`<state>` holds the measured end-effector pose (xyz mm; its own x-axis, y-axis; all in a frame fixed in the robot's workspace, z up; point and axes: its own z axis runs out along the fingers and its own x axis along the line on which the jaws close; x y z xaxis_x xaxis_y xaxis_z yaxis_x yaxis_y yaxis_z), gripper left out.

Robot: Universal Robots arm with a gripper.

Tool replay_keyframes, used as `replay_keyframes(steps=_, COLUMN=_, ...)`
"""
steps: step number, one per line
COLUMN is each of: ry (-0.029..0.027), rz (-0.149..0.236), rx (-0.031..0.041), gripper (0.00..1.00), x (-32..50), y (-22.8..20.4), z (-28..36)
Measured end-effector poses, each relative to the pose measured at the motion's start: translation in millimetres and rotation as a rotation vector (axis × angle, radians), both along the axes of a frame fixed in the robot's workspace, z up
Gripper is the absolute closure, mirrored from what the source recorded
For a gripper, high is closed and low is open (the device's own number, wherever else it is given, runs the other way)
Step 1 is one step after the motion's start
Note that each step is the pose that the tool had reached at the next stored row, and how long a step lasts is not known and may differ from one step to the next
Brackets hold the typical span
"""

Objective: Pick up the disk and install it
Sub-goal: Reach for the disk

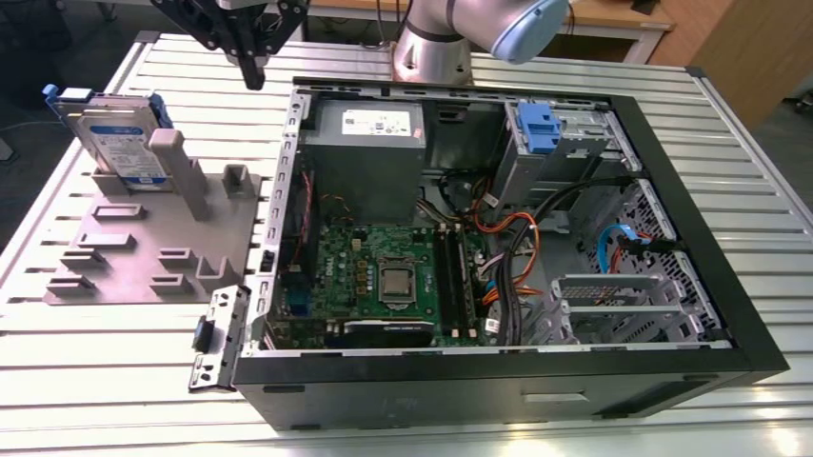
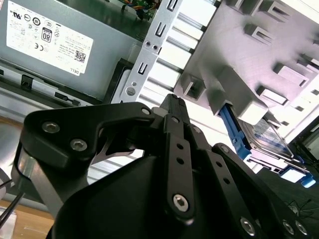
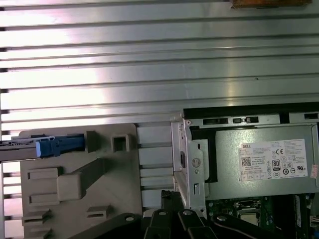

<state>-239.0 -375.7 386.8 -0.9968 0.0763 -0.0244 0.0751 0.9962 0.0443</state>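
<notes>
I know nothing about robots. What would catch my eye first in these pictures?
First, the big black computer case lying open on the slatted metal table, its green circuit board laid bare. On the exterior view's left of it, the disk with its blue frame stands upright in a grey holder. The robot's black hand hangs above the gap between them, shut and holding nothing.
</notes>
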Motion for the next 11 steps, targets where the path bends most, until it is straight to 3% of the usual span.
replay_keyframes(steps=11, ry=-0.0001, rz=0.0, rx=0.0001, gripper=0.89, x=-6.8, y=0.0, z=-0.1)
